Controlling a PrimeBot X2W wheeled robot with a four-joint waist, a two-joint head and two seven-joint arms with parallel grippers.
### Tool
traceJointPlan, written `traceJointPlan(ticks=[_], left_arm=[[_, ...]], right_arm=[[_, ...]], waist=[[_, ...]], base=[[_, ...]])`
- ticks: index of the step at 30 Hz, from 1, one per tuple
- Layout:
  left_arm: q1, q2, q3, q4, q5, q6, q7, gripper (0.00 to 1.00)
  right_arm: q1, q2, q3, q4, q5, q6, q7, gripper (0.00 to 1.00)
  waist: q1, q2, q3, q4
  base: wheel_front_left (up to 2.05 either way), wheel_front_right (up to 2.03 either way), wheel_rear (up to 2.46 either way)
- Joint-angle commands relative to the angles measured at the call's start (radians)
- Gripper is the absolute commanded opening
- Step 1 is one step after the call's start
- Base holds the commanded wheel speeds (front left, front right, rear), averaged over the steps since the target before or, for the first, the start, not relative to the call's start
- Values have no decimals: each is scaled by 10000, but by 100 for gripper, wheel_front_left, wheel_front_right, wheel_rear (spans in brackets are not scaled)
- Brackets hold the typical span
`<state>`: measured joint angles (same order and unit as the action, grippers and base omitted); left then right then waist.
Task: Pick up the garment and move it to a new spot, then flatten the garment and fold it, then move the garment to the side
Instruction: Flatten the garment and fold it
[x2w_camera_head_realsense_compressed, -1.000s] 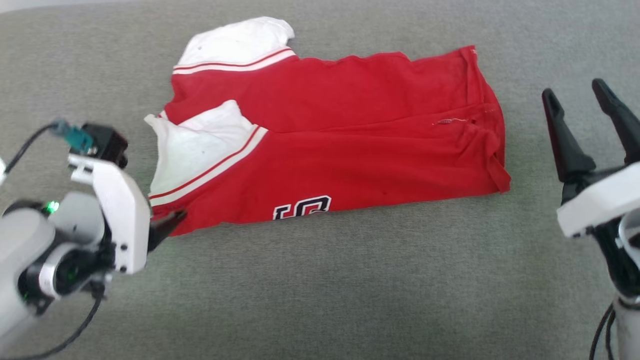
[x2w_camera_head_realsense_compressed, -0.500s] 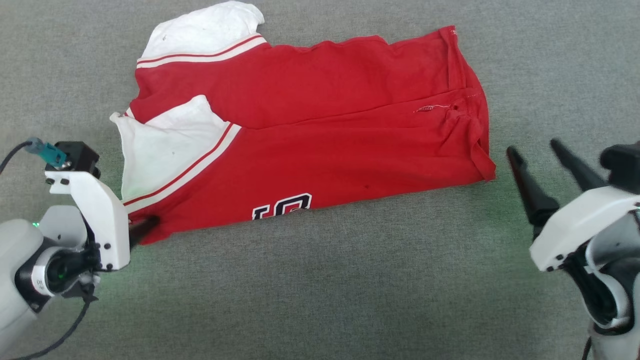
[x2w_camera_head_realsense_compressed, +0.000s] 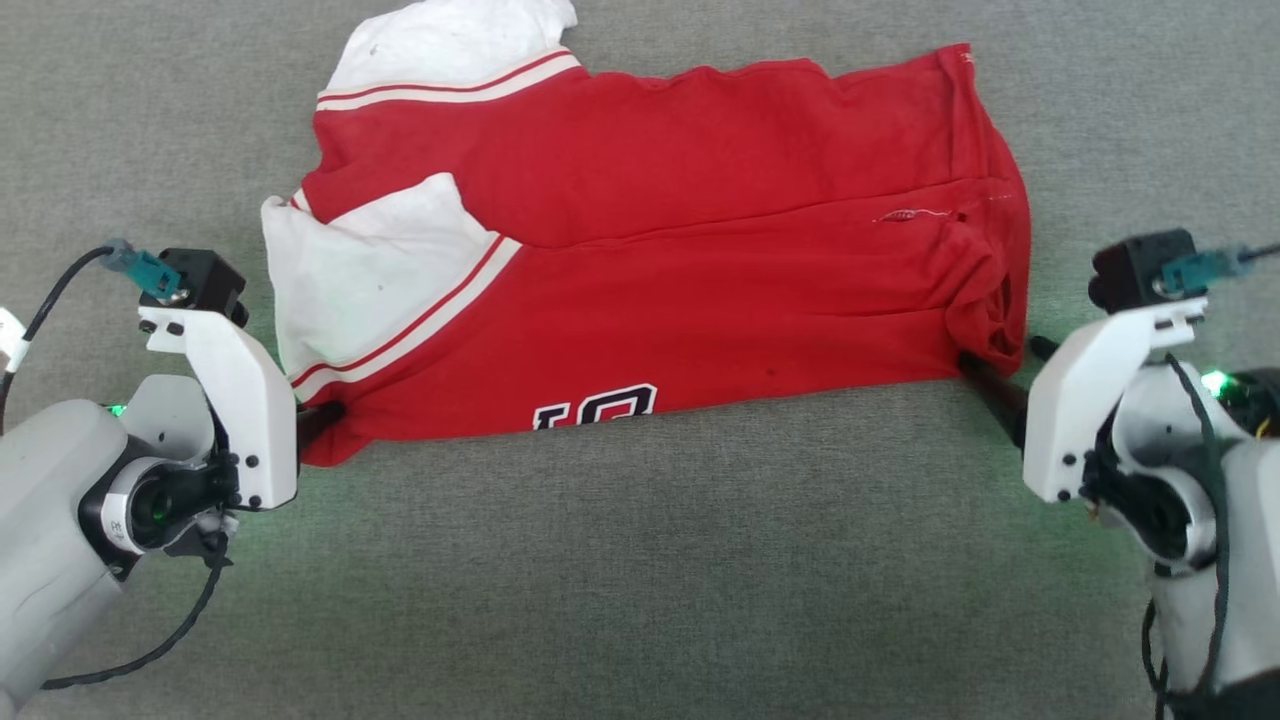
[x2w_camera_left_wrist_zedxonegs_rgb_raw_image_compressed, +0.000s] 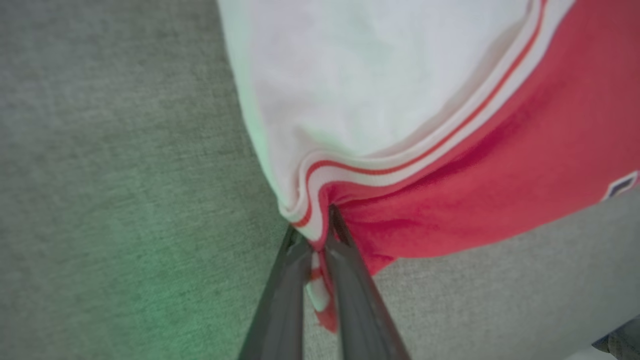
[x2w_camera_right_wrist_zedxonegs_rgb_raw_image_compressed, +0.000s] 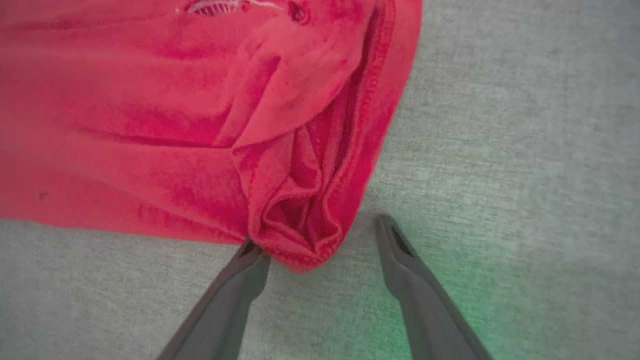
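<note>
**Garment** (x2w_camera_head_realsense_compressed: 700, 260): red with white sleeves, folded lengthwise. It lay flat toward the far side of the grey surface (x2w_camera_head_realsense_compressed: 640, 580), sleeves to the left and hem to the right. Black lettering (x2w_camera_head_realsense_compressed: 595, 408) sat at the near fold edge, and a loose white thread (x2w_camera_head_realsense_compressed: 905, 214) showed at a seam near the hem.

**Left gripper** (x2w_camera_head_realsense_compressed: 325, 415): fingers pinched almost together on the garment's near-left corner, with striped trim and red cloth caught between them.

**Right gripper** (x2w_camera_head_realsense_compressed: 1010, 368): fingers spread wide and low at the near-right corner. One touched the bunched hem (x2w_camera_right_wrist_zedxonegs_rgb_raw_image_compressed: 300, 220), the other lay on bare surface just beside it, and nothing was held.

**Surroundings**: a cable (x2w_camera_head_realsense_compressed: 60, 290) and teal plug (x2w_camera_head_realsense_compressed: 150, 270) sat on the left wrist. A green glow lay on the surface by each gripper.

**Change**: a second before, the left fingers were at that same corner and had not yet closed. The right gripper had been well apart from the hem, fingers raised, and had since come in to the corner. The garment's fold was unchanged, and the camera had shifted.
</note>
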<state>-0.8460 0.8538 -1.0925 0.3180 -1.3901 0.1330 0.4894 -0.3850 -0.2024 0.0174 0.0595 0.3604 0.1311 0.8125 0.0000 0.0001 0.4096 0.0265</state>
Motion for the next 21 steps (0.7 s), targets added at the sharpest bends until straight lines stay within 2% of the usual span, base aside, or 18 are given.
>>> traceJointPlan(ticks=[1,3,4,5,6,10,12,17,21], left_arm=[[250,-483,-302,200,30,12,20,0],[223,-558,-308,299,79,-32,-7,0],[200,-614,-290,338,54,-69,-11,0],[194,-645,-284,375,35,-114,-25,0],[171,-655,-289,412,70,-113,-28,0],[136,-608,-270,480,110,-141,-85,3],[141,-489,-204,393,9,-118,-34,1],[217,255,-44,-412,-101,177,163,0],[367,872,-7,-1395,-129,623,314,0]], right_arm=[[-85,6,114,267,-43,-8,221,100],[-259,120,252,761,89,-6,638,100],[-306,65,396,1027,53,-5,949,82],[-309,-38,647,1186,41,-5,1234,15],[-307,-51,672,1298,155,-5,1381,0],[-467,-338,634,1213,428,-8,1772,0],[-499,-462,546,930,592,-6,1947,0],[-308,-970,181,-261,814,-8,2499,0],[114,-1167,-238,-1146,956,-10,3008,0]], waist=[[0,-1,23,59],[0,-1,30,127],[0,-1,33,173],[0,-1,28,209],[0,-1,28,244],[0,-1,-25,369],[0,-1,-83,417],[0,-1,-392,550],[0,-1,-598,628]], base=[[0,0,0],[0,0,0],[0,0,0],[0,0,0],[0,0,0],[0,0,0],[0,0,0],[0,0,0],[0,0,0]])
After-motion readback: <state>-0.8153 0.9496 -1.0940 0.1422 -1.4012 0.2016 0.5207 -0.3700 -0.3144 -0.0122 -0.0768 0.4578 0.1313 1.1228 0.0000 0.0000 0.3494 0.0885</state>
